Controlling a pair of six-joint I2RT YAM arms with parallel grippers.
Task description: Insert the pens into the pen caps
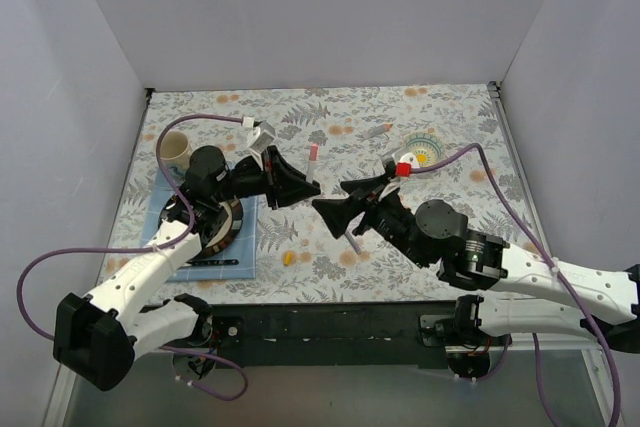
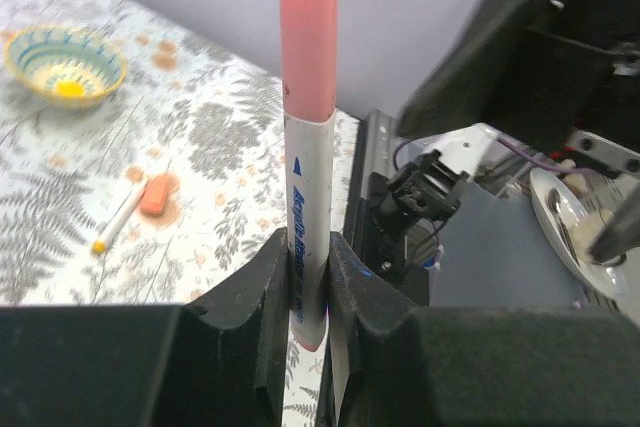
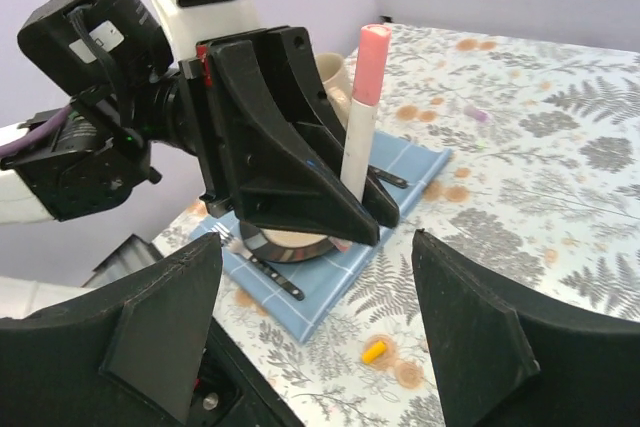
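Observation:
My left gripper [image 1: 300,188] is shut on the white-pink pen [image 1: 312,159] and holds it upright above the table, pink end up. In the left wrist view the pen [image 2: 308,187] stands clamped between the jaws of that gripper [image 2: 308,252]. My right gripper [image 1: 335,209] is open and empty, facing the left gripper [image 3: 290,167] and the pen [image 3: 360,117] from close by. A yellow cap [image 1: 288,258] lies on the table below, seen between my wide-open right fingers [image 3: 372,351]. A pale pen with a yellow tip [image 2: 118,219] lies beside an orange cap [image 2: 155,194].
A blue mat [image 1: 250,247] with a plate [image 1: 215,225] and a fork [image 3: 265,265] lies at the left. A cup [image 1: 175,147] stands behind it. A yellow-centred bowl [image 1: 420,154] and a grey stick [image 1: 375,131] lie at the back right. A small purple piece [image 3: 476,113] lies farther off.

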